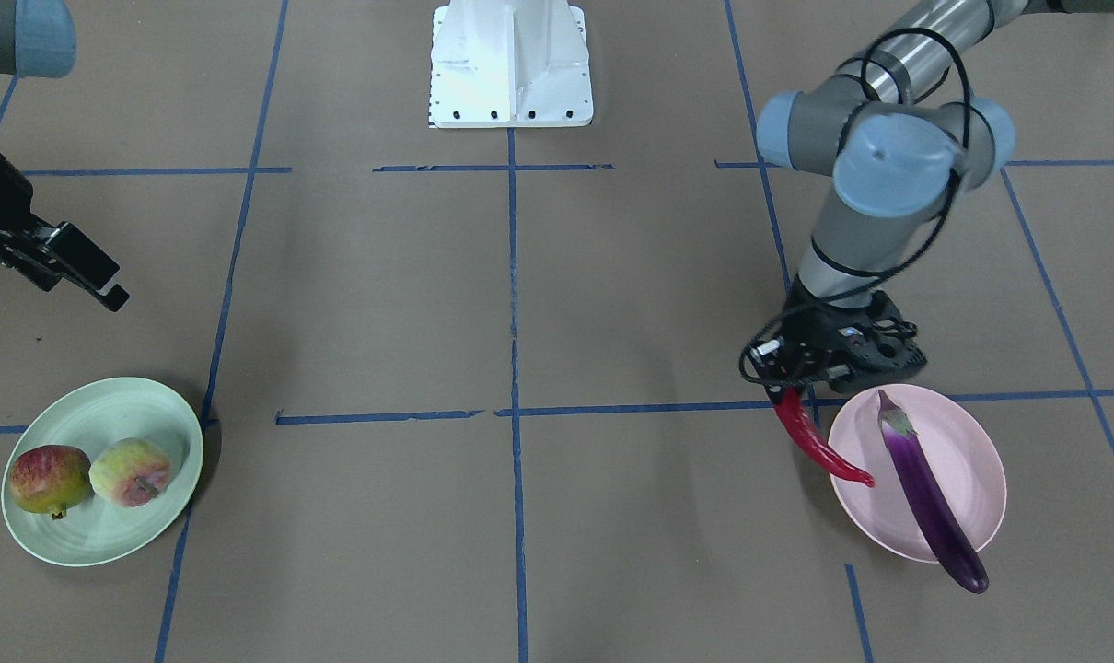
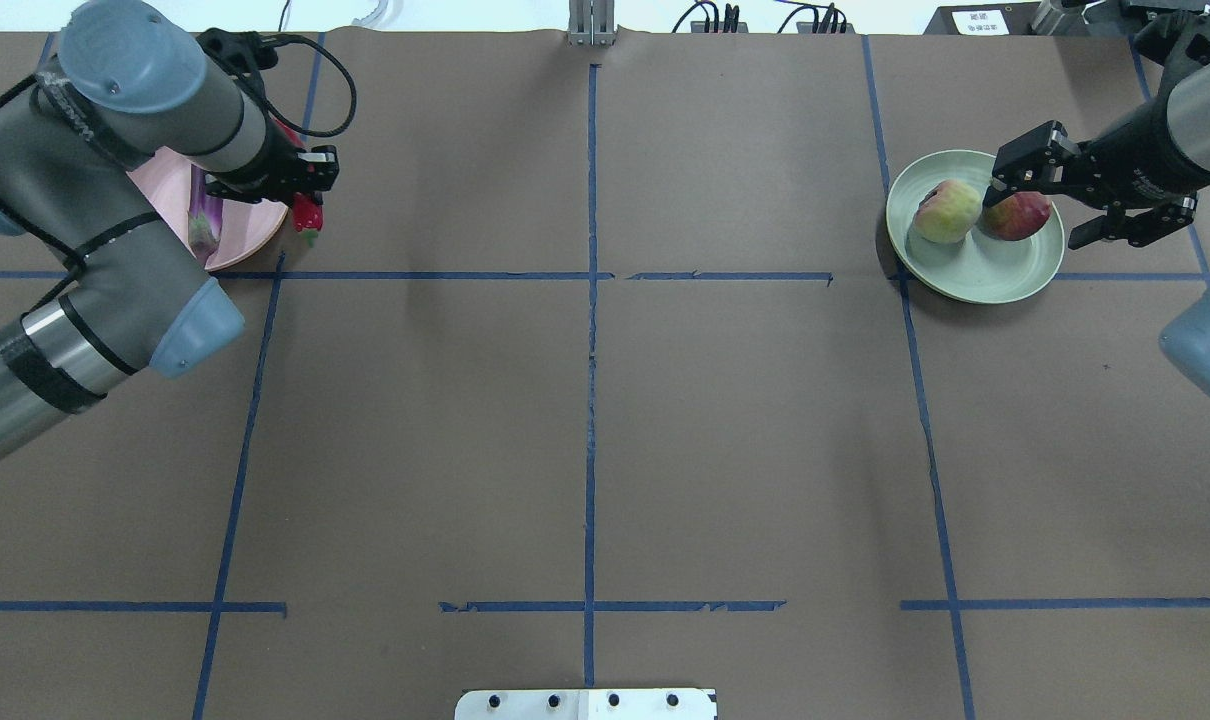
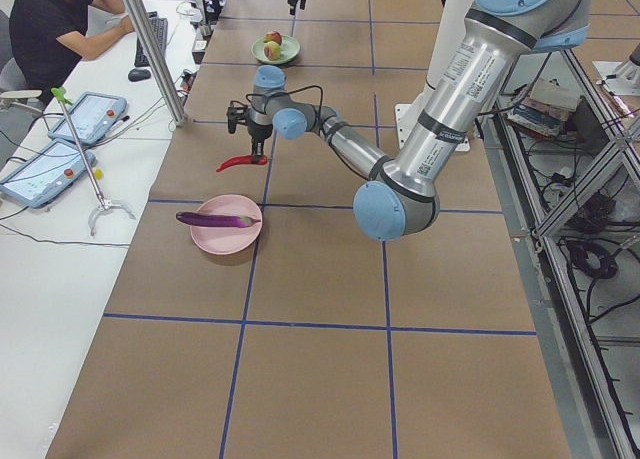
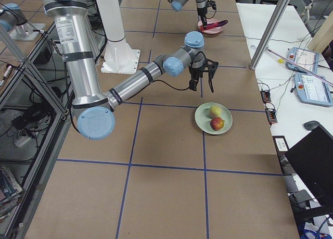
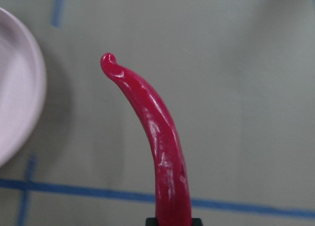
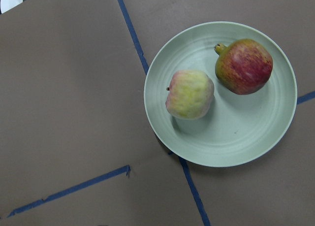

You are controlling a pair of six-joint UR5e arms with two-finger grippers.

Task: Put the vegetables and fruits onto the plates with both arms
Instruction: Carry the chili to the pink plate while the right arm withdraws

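Observation:
My left gripper (image 1: pixel 792 391) is shut on the stem end of the red chili pepper (image 1: pixel 819 447). The chili hangs above the table at the rim of the pink plate (image 1: pixel 967 460); in the left wrist view the chili (image 5: pixel 157 132) is beside the plate, not over it. The purple eggplant (image 1: pixel 925 493) lies across the pink plate, its tip over the rim. The pomegranate (image 6: pixel 244 66) and the peach (image 6: pixel 190 94) sit side by side on the green plate (image 6: pixel 236 137). My right gripper (image 2: pixel 1043 203) is open and empty, raised above the table by the green plate.
The white base block (image 1: pixel 511 64) stands at the robot's side of the table. Blue tape lines (image 2: pixel 590 300) cross the brown table cover. An operator (image 3: pixel 60 24) sits at a side desk with tablets beyond the table's far edge.

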